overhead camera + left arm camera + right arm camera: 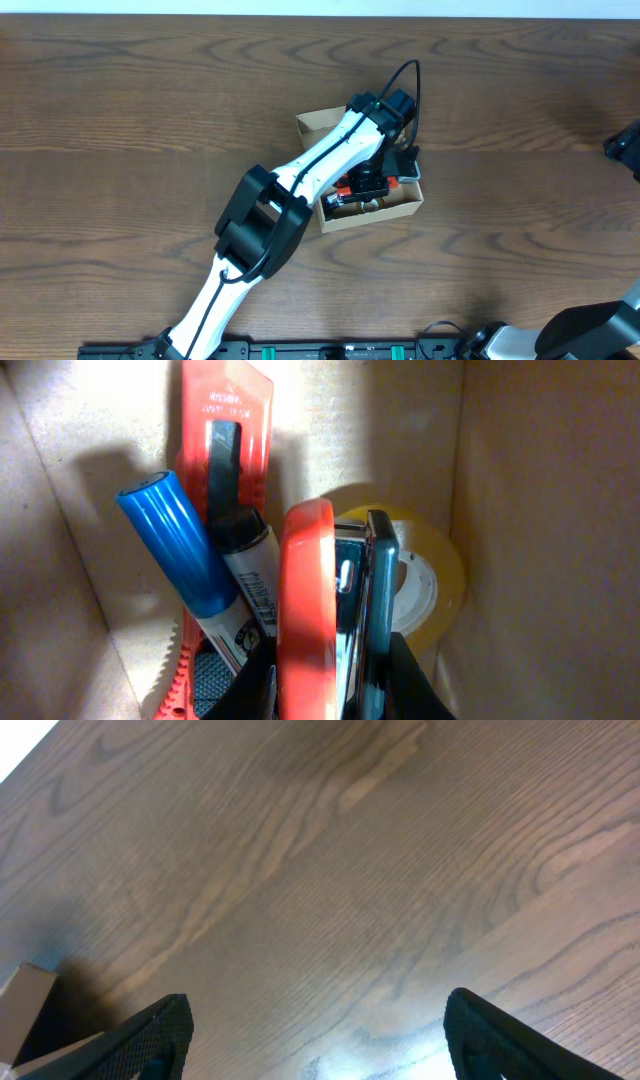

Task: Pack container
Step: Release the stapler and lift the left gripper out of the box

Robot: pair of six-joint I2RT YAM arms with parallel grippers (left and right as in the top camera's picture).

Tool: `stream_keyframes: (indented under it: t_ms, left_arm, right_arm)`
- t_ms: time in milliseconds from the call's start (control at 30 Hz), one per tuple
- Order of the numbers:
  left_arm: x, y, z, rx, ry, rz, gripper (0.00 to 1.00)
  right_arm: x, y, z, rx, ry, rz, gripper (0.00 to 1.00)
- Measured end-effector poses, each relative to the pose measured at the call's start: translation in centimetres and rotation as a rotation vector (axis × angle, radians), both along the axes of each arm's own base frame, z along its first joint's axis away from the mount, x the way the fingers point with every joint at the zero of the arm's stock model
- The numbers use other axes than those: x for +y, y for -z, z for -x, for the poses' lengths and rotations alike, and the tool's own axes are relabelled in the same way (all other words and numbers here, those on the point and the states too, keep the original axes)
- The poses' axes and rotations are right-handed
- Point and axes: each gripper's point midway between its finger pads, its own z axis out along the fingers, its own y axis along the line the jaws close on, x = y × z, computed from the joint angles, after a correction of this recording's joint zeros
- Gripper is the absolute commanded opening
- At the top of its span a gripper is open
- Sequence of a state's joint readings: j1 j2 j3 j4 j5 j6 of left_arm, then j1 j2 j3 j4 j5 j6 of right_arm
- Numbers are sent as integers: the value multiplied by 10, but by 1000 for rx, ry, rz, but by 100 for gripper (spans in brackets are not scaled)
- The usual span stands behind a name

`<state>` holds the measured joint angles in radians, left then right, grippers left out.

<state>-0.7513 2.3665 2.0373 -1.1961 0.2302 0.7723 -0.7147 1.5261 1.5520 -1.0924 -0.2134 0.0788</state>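
Observation:
The container (405, 208) is a tan cardboard box with an open top. My left gripper (368, 185) reaches down inside it. In the left wrist view the gripper (335, 685) is shut on a red and dark metal stapler (310, 590), held upright between the box walls (540, 510). Under it lie a blue-capped marker (180, 550), a black-capped marker (235, 510), a red flat tool (225, 410) and a yellow tape roll (430, 575). My right gripper (315, 1030) is open and empty above the bare table.
The right arm (625, 145) sits at the far right edge of the wooden table (120, 120). A corner of the box (20, 1005) shows at the lower left of the right wrist view.

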Motion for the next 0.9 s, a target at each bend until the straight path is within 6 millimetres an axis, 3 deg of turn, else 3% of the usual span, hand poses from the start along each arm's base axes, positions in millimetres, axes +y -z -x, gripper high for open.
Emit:
stream_keyframes:
  t_ms: [100,133,467,600,667,767,900]
  left_arm:
    - [1,0,0,3,-7,0,30]
    - [1,1,0,4,-7,0,46]
    - [8,0,7,37,-9,-31,47]
    - [12,-5,6,23,-15,-47,61]
    - [16,-17,1,-23,-25,-54,73]
    - [25,-55,-11,-136,-76,-58,89]
    - [52,-131,-30,-346,-238,-35,90]
  right_arm:
    - [0,0,0,1,0,0,79]
    - [0,0,0,0,0,0,79]
    - [0,0,0,1,0,0,79]
    - [0,0,0,0,0,0,80]
    - [0,0,0,0,-2,1,80]
    - [4,-2,-5,-21,-50,1,80]
    - [24,-16,-26,-144,-242,-16,81]
